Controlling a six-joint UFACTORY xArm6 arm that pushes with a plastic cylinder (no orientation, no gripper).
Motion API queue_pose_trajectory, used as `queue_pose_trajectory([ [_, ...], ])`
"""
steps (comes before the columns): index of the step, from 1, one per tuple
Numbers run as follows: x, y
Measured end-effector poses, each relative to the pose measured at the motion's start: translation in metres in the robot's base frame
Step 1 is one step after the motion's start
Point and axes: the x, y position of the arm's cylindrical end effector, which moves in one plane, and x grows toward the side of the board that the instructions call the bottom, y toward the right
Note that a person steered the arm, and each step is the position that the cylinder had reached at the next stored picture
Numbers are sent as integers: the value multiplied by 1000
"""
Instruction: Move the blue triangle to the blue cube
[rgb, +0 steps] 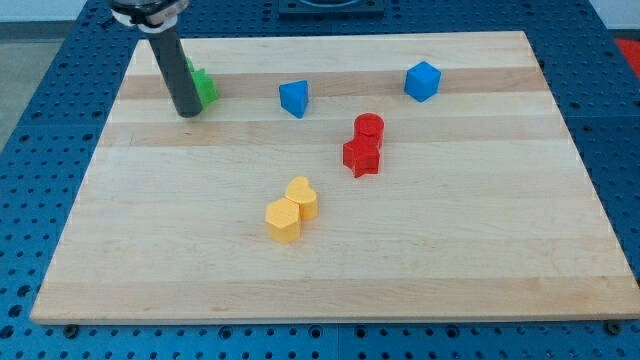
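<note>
The blue triangle (293, 98) lies on the wooden board (450, 250) near the view's top, left of centre. The blue cube (422, 81) sits to its right, near the top edge, a clear gap between them. My tip (188, 113) rests on the board at the view's upper left, well left of the blue triangle, not touching it. The rod rises from there to the arm at the top edge.
A green block (204, 86) sits just right of and behind the rod, partly hidden. A red cylinder (369, 127) and a red star-like block (361, 156) stand together near the centre. Two yellow blocks (291, 211) touch each other below the centre.
</note>
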Motion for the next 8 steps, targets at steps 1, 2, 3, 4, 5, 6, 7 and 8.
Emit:
queue_pose_trajectory([
  [1,0,31],
  [2,0,68],
  [3,-6,94],
  [4,-11,102],
  [5,-13,112],
  [6,-13,118],
  [7,-16,150],
  [8,-25,192],
])
